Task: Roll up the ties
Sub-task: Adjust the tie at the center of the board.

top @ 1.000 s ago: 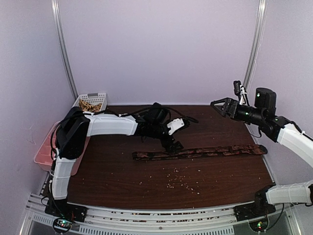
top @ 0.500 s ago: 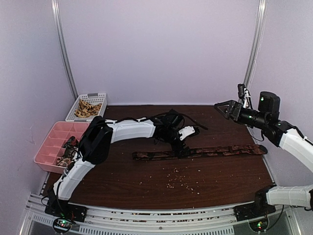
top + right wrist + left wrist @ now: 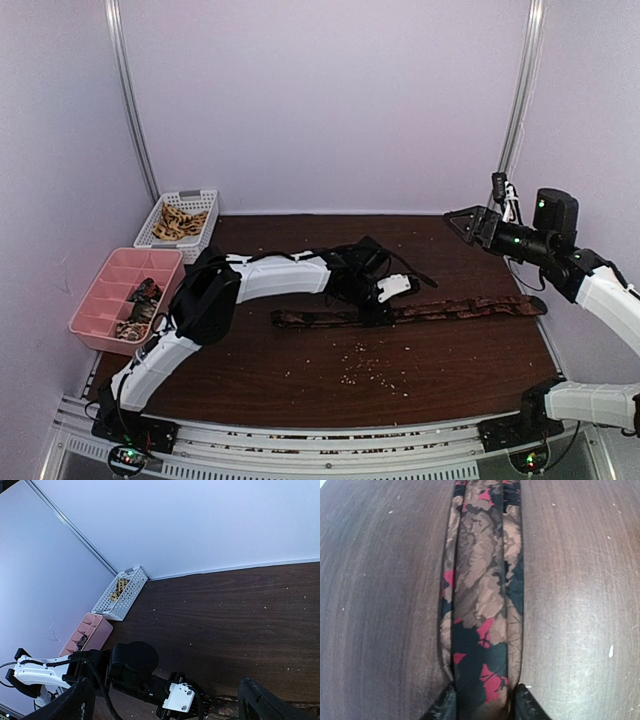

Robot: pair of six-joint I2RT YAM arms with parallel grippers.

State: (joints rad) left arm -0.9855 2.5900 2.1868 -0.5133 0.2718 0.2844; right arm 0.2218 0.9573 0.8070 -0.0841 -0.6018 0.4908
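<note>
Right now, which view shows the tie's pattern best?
Left wrist: the tie lies close up, its tan, red and black print sharp. Top external shows most of its length but no detail; right wrist catches only a sliver at the bottom edge.

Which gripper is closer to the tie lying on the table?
Left. The left gripper is down on the tie, a finger against each edge; the right gripper hangs open in the air, clear of it.

Right gripper [image 3: 164,690] is holding its fingers wide above the table [image 3: 235,615]; left arm [image 3: 132,670] is lying between them, white basket [image 3: 122,594] and pink tray [image 3: 90,630] beyond.
</note>
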